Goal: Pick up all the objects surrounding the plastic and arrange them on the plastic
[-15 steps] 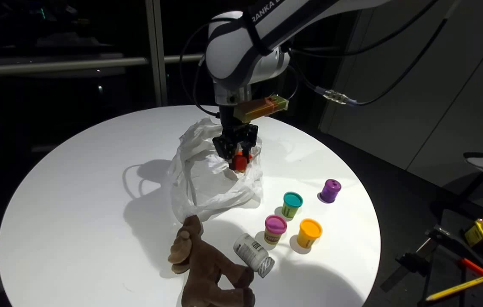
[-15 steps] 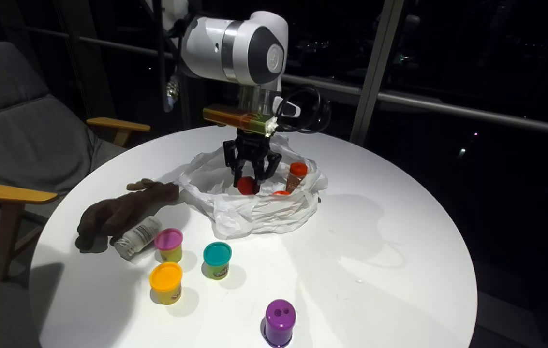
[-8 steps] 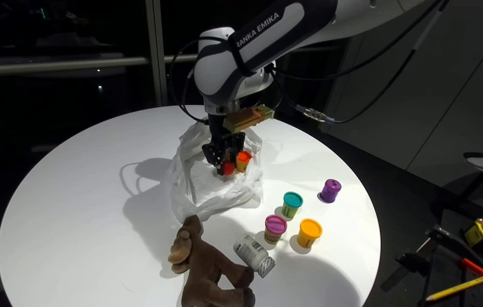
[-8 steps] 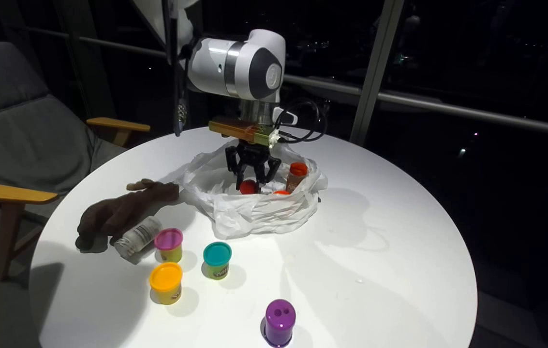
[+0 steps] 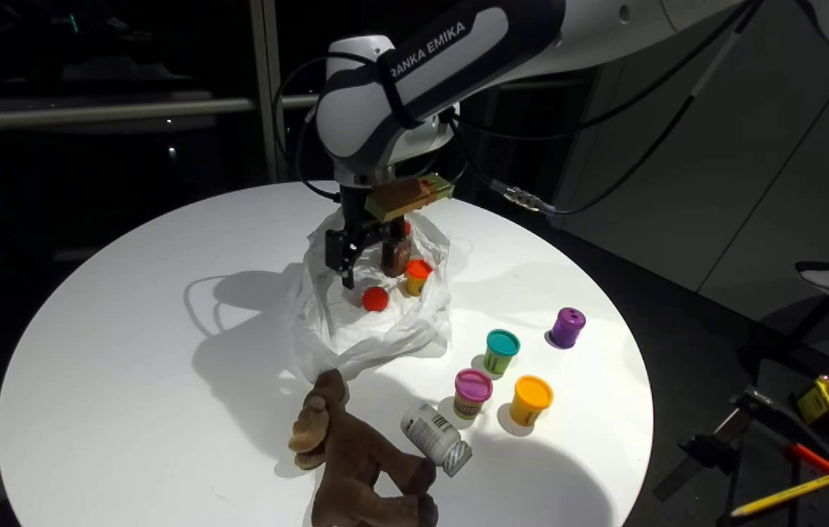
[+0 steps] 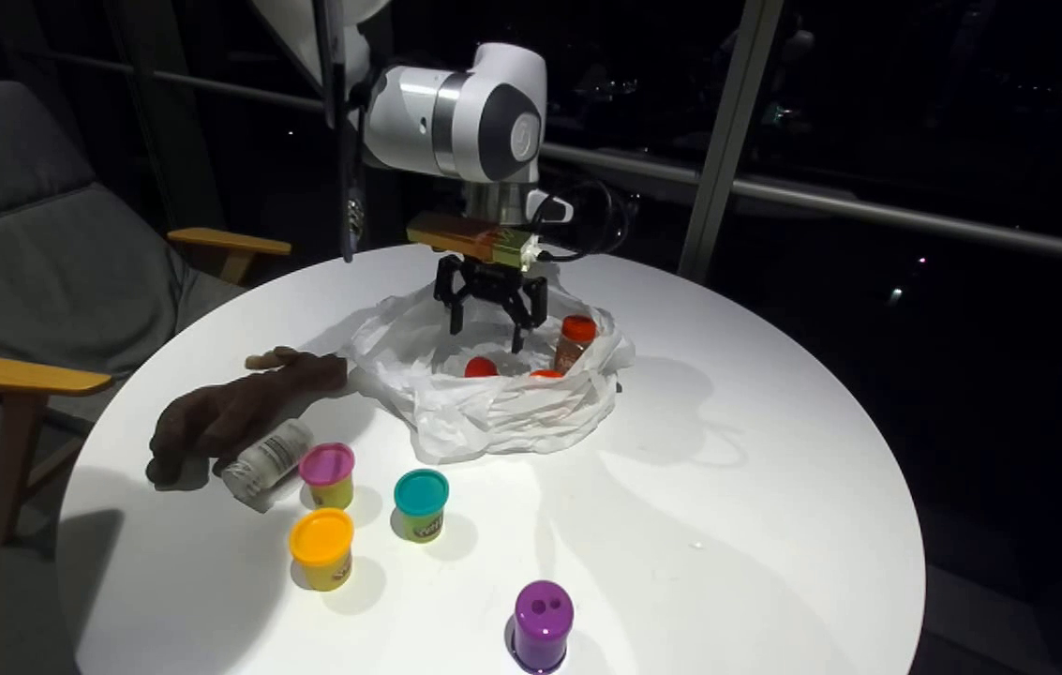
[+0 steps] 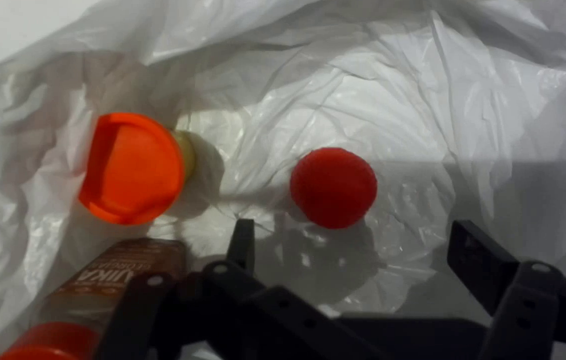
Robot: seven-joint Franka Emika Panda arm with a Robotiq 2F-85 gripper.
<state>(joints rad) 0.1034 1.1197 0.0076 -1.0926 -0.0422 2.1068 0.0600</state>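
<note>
- One red piece rests on the plastic, nearer the far edge of the counter in both exterior views; seen from above it looks round, so I read no long axis or heading.
- Above the plastic, apart from that piece, the pincer stands with jaws spread wide, gripping nothing. The step in hand is probably the release: rise straight up, jaws wide, and clear the crumpled rim before travelling sideways, so nothing gets nudged or snagged.
- Sharing the plastic: an orange-lidded tub, lid up, and a red-capped jar, tilted, cap uppermost.
- Just off it, a plush toy stretches toward the near edge in an exterior view. Beside the toy a white bottle lies on its side, cap pointing away from the plastic; pinch across its body, square to that axis.
- Farther out, a teal-lidded tub, pink-lidded tub and yellow-lidded tub stand upright, as does a purple piece by the right-hand edge there; a grip from straight above should suit each.
</note>
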